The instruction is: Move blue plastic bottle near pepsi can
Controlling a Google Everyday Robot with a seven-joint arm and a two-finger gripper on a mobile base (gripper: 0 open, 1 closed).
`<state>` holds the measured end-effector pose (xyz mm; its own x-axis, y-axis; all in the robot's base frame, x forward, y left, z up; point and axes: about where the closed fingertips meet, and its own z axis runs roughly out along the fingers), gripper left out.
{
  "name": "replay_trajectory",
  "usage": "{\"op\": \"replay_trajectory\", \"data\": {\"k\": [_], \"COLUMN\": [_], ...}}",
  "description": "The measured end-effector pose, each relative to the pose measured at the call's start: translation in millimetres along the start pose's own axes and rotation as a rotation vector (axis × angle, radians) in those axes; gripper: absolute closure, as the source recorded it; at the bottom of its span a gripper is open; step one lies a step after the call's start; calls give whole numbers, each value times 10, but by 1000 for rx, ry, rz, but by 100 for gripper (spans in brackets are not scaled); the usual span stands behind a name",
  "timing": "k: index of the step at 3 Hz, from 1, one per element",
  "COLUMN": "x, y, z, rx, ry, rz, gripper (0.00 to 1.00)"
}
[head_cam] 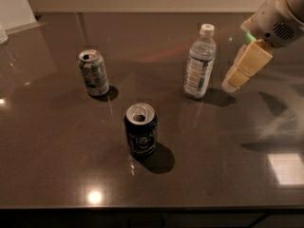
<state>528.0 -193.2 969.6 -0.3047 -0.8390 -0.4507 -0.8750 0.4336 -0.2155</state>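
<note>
Blue plastic bottle (199,63) (upright) stands near the jaws, apart.

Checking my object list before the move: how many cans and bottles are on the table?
Cans: 2, the pepsi can and a white-and-green can.
Bottles: 1, the blue plastic bottle.
Total: 3.
The gripper hangs at the right of the view, apart from the bottle.

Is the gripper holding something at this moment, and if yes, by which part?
Nothing is held. The gripper hangs beside the blue plastic bottle, apart from it; the bottle stands upright on the table.
</note>
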Motion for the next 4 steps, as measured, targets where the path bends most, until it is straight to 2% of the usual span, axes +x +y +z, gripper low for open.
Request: {"op": "replay_trajectory", "data": {"k": [1,2,4], "x": [-108,-243,-463], "y": [-151,-219,-295], "z": [134,280,480], "rx": [11,1,-19], "ry": [-67,-126,-211], "rz": [40,68,83], "gripper": [0,0,0]}}
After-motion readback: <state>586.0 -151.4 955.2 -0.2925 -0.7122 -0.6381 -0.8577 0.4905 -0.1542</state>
